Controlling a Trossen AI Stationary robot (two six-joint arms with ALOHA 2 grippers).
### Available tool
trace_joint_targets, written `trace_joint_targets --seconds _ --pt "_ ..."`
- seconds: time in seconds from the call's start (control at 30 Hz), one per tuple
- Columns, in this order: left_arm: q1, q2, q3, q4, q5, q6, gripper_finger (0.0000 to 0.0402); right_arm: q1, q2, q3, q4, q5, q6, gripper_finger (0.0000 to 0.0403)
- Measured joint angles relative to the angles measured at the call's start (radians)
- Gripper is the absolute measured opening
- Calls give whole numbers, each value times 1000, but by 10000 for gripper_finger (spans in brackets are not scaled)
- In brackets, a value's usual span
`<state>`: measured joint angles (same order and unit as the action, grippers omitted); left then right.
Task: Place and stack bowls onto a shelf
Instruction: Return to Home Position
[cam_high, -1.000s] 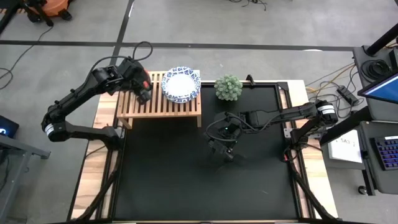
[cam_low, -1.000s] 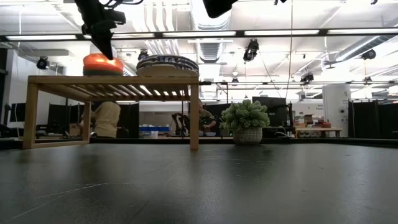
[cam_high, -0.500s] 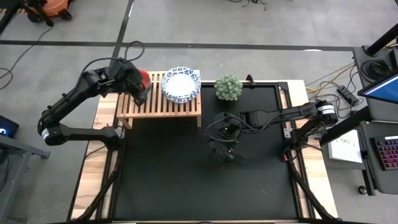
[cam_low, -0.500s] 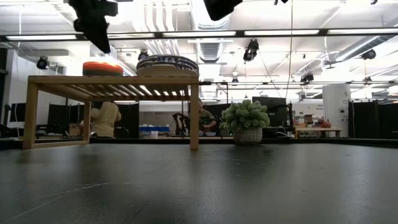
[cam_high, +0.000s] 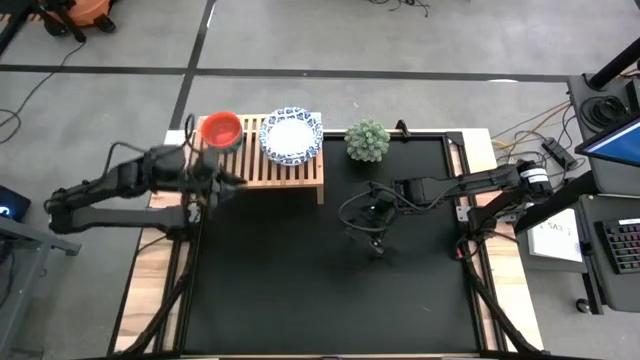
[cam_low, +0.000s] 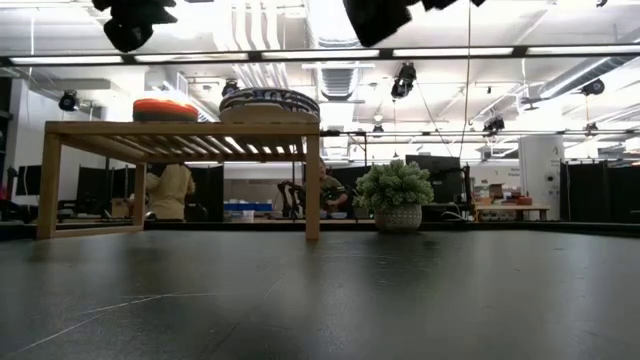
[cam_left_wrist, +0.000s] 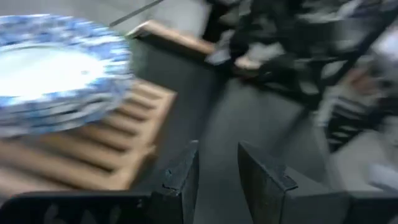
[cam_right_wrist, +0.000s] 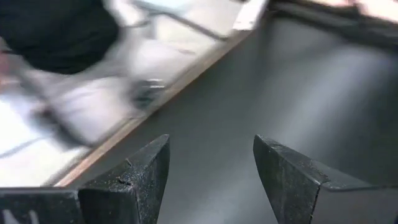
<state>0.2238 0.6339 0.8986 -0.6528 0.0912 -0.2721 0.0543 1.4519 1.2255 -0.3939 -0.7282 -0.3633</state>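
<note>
The left gripper (cam_high: 212, 178) is pulling back from the shelf (cam_high: 255, 165) toward its near-left corner, fingers slightly parted and empty. It is leaving the red-orange bowl (cam_high: 222, 130) resting on the shelf's left end, beside the blue-rimmed white bowls (cam_high: 291, 135). The right gripper (cam_high: 372, 224) is hovering over the mat (cam_high: 300, 280), spread and empty, so stacking looks finished.

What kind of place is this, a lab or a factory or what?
Probably a robotics lab in a large open hall: exposed ceiling ducts and strip lights overhead, people standing behind the black-topped table, and a lit keyboard beside it.
</note>
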Motion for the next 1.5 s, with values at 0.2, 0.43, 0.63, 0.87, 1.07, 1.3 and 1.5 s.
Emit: trace_joint_targets --seconds 0.2,0.43,0.63,0.87,1.07,1.3,1.5 --pt "-176 -80 -219 287 -3 -12 91 -10 -100 -115 119 278 71 221" --pt "-210 -105 -304 298 -4 99 91 -55 -329 -326 250 427 117 221" --pt "-210 -145 -360 299 -3 154 91 -68 -533 -519 324 720 129 221" --pt "-210 -247 -467 320 27 129 91 -68 -781 -701 389 755 166 221" --pt "-210 -372 -542 349 58 54 91 -68 -975 -817 392 775 209 221" --pt "-210 -536 -657 415 58 90 91 -68 -1178 -928 410 847 192 221" --pt "-210 -636 -747 448 55 58 91 -68 -1346 -1011 430 863 179 221"
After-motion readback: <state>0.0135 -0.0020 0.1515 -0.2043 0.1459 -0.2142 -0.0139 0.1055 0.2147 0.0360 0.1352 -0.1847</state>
